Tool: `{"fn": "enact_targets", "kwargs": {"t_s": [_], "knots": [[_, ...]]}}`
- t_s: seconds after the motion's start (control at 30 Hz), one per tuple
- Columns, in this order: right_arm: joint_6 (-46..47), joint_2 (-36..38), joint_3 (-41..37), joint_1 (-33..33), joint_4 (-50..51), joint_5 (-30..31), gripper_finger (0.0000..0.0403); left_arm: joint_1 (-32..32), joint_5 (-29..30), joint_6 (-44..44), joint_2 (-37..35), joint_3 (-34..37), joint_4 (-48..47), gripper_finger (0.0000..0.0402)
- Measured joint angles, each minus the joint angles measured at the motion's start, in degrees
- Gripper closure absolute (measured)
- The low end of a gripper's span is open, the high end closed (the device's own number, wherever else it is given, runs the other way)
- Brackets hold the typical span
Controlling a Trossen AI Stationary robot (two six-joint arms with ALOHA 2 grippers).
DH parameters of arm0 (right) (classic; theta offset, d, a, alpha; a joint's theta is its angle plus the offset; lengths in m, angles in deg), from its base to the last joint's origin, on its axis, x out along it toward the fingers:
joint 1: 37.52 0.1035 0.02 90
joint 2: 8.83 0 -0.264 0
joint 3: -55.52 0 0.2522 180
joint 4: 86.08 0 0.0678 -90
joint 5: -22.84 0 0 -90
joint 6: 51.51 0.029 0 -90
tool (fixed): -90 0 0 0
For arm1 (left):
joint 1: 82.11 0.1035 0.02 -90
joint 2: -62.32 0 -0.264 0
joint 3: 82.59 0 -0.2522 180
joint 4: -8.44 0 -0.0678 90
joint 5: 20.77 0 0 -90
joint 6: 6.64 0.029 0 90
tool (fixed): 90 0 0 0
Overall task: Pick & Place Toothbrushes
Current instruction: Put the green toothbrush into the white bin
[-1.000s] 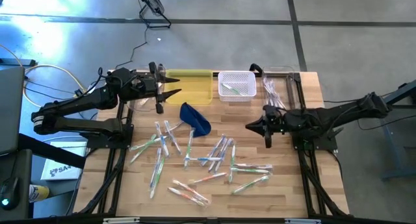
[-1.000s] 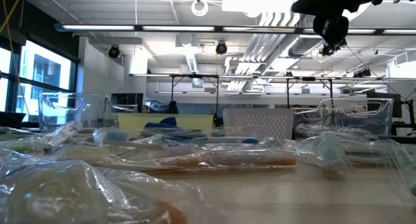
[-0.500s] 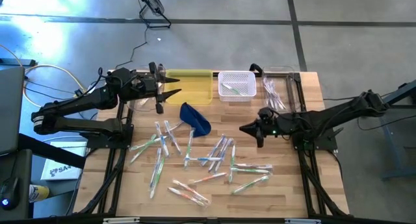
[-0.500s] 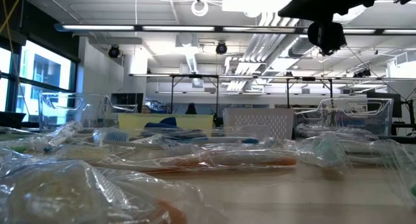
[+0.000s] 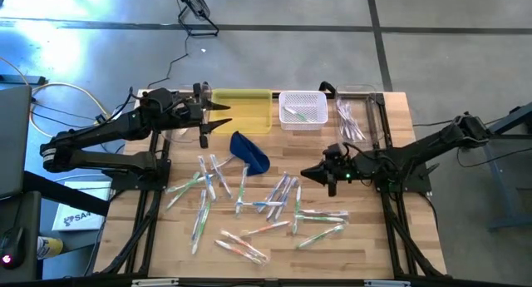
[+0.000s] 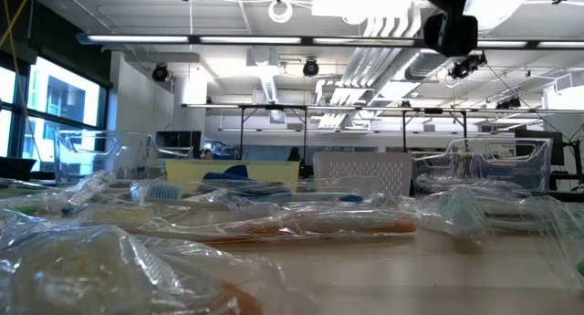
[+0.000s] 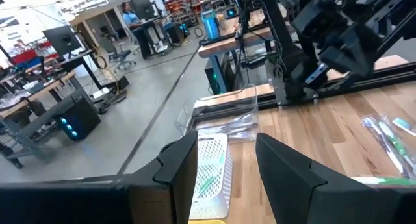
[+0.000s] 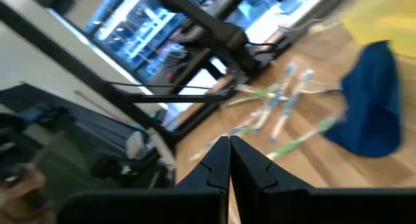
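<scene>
Toothbrushes (image 5: 266, 200) lie scattered flat across the wooden tabletop, thin white and clear sticks with green, blue and orange accents, pointing every way, some overlapping.

Right gripper (image 8: 229, 160) fingers pressed together, nothing between them; beyond lay scattered toothbrushes (image 8: 279, 110) on wooden table (image 8: 312, 162), beside a dark blue pouch (image 8: 372, 100)
</scene>
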Motion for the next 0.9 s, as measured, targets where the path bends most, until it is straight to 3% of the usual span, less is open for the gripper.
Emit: {"fn": "enact_targets", "kwargs": {"t_s": [0.67, 0.9], "knots": [[-1.59, 0.02, 0.04, 7.4, -8.95, -1.37, 0.0401, -0.02, 0.17, -1.27, 0.0, 0.0, 0.09, 0.0249], [2.17, -0.13, 0.04, 11.23, -9.41, 5.44, 0.0401, -0.02, 0.17, -1.27, 0.0, 0.0, 0.07, 0.0249]]}}
